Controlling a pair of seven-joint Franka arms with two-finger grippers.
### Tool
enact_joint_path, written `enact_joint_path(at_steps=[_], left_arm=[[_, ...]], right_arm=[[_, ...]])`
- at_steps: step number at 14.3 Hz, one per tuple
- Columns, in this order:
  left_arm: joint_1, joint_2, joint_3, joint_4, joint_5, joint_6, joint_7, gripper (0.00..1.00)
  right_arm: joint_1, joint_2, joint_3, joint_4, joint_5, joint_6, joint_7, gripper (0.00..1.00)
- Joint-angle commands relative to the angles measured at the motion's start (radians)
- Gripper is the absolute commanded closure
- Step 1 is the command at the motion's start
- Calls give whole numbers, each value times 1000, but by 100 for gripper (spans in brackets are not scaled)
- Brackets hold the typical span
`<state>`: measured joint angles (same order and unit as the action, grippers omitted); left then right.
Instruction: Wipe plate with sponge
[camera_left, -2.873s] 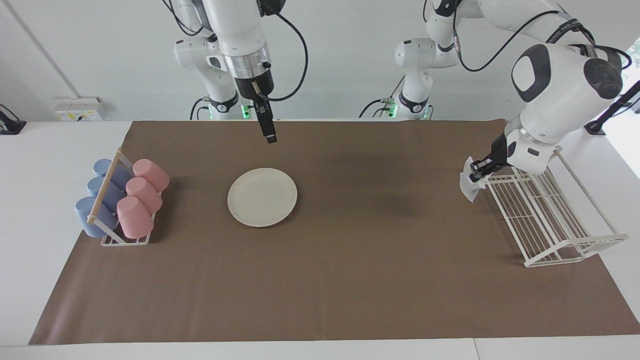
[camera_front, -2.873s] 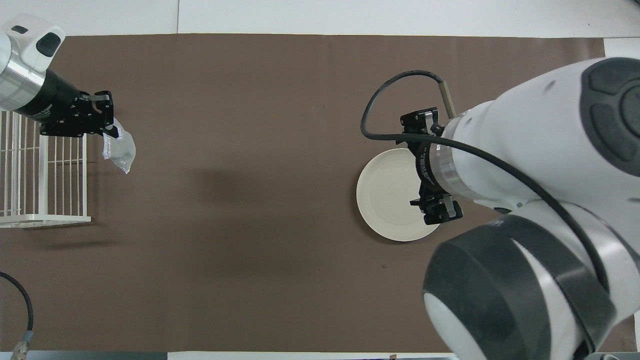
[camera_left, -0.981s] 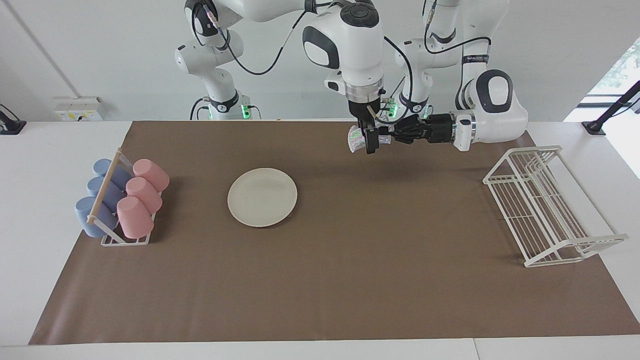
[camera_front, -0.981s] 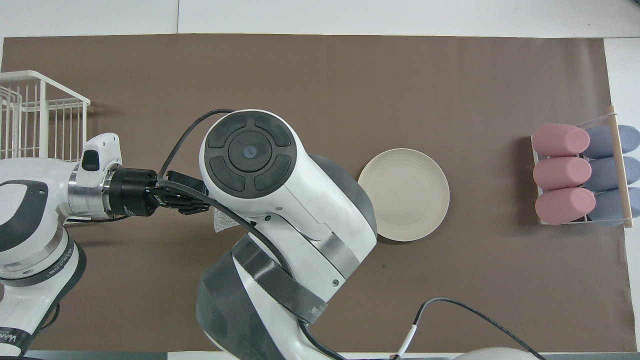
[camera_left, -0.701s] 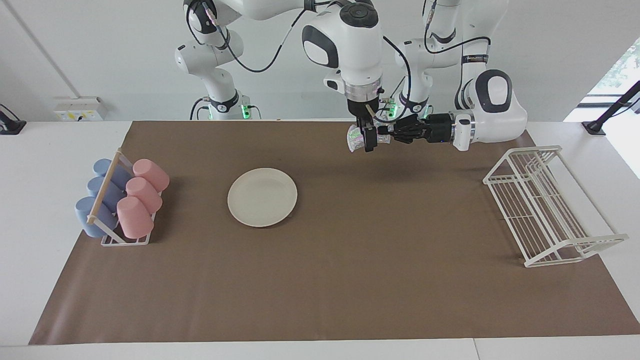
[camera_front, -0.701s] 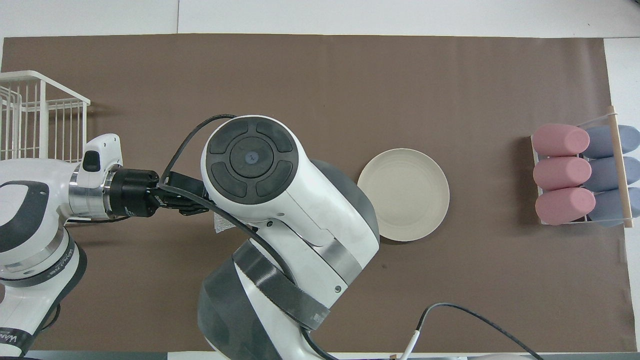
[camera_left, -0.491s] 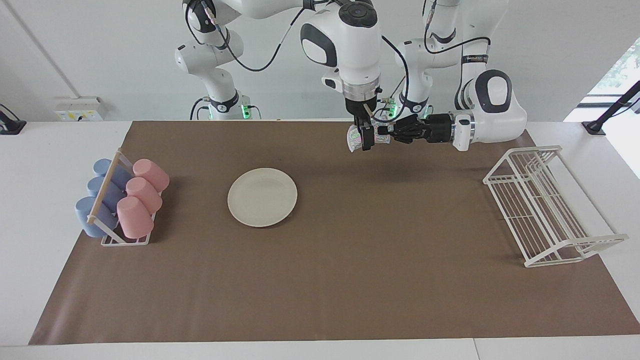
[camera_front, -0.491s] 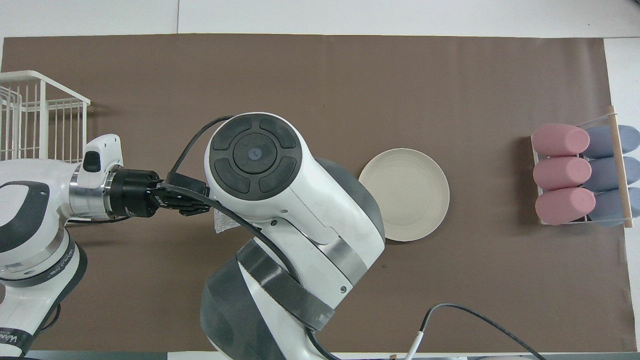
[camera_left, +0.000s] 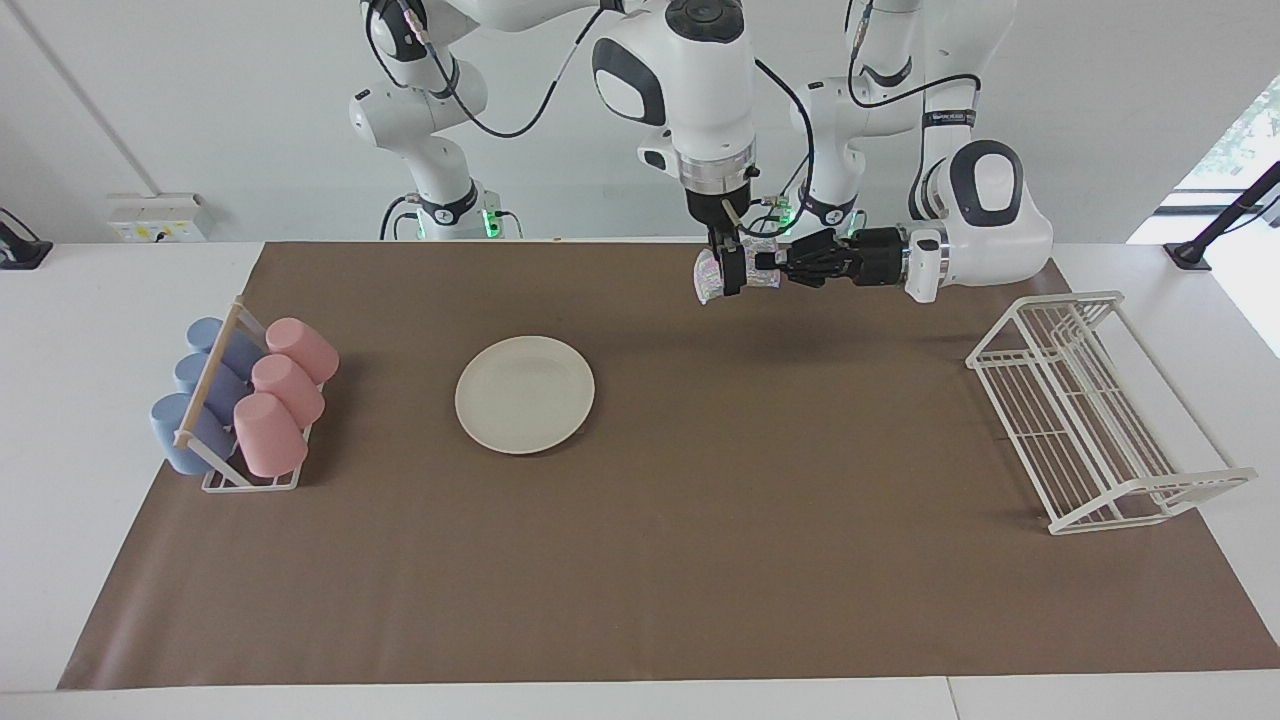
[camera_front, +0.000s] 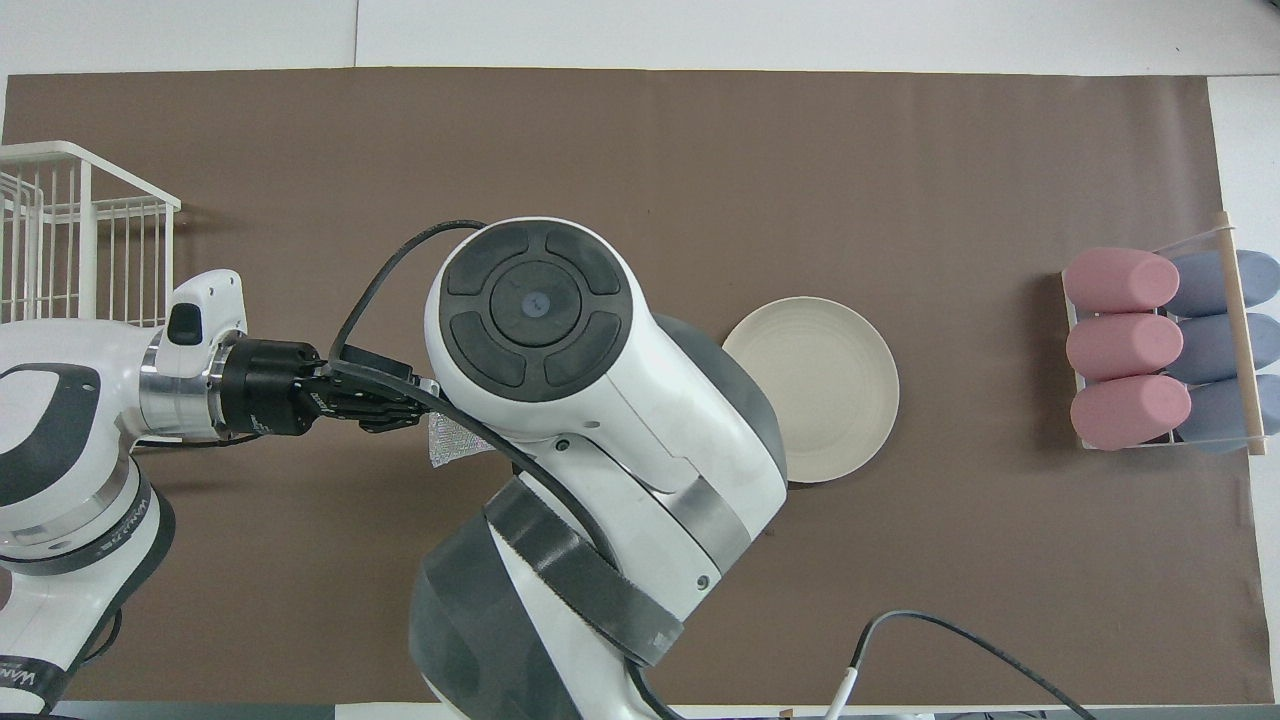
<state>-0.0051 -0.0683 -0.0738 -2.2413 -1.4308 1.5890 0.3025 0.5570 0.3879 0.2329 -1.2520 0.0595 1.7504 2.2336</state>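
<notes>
- Sponge (camera_left: 706, 276): up in the air in the upper middle of the facing frame, over bare brown mat (camera_left: 700, 500). It is well apart from the plate (camera_left: 524, 394).
- Plate: flat on the mat, just below mid-height of the facing frame on the cup rack (camera_left: 245, 400) side of centre. Nothing is on it and neither gripper is near it, so I judge wiping not begun.
- Left gripper (camera_left: 765, 270): reaches in level and is clenched on one edge of the sponge, whose free part sticks out past the fingertips.
- Right gripper (camera_left: 733, 282): hangs straight down at the sponge with its jaws spread wide and not clamped. It sits right against the free part, but contact cannot be confirmed.
- Step in hand (judgement): mid-air handover, left to right.
- To do it well, the right jaws should close squarely on the free part, clear of the left fingertips. The left should let go only once that grip is firm. The pad looks soft and crinkly, so a shallow pinch may slip.
- After that, carry the sponge to the plate.
- Facing view only: the two grippers meeting, their heights, and the dish rack (camera_left: 1090, 420) whole.
- Overhead view: the right arm's wrist covers its own gripper. Only a corner of the sponge (camera_front: 447, 440) shows, at mid-frame beside the left gripper (camera_front: 400, 408).
- The same wrist overlaps part of the plate's (camera_front: 830, 385) edge.
</notes>
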Motion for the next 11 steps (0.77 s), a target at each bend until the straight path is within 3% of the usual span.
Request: enact_joint_path(at_steps=[1, 2, 3, 4, 6, 9, 10, 11], left_arm=[[-10, -31, 12, -35, -20, -3, 18, 100], [-9, -31, 12, -35, -20, -1, 20, 100], [-10, -31, 12, -34, -19, -3, 18, 100], [-7, -33, 12, -35, -19, -6, 18, 100], [-9, -34, 12, -35, -19, -3, 18, 100], [-6, -34, 12, -35, -19, -4, 18, 100], [-6, -34, 12, -35, -19, -4, 20, 100], [-7, -36, 12, -35, -19, -6, 20, 100]], right_arm=[[-9, -30, -1, -56, 17, 34, -6, 8], [-8, -40, -1, -70, 17, 40, -6, 15], [-6, -49, -1, -95, 16, 52, -6, 30], [-5, -58, -1, -112, 17, 58, -6, 32], [-6, -60, 0, -112, 23, 52, -6, 53], [-6, -60, -1, -112, 17, 50, -21, 72], [-8, -60, -1, -112, 16, 60, -29, 82], [-9, -58, -1, -109, 22, 69, -31, 100]])
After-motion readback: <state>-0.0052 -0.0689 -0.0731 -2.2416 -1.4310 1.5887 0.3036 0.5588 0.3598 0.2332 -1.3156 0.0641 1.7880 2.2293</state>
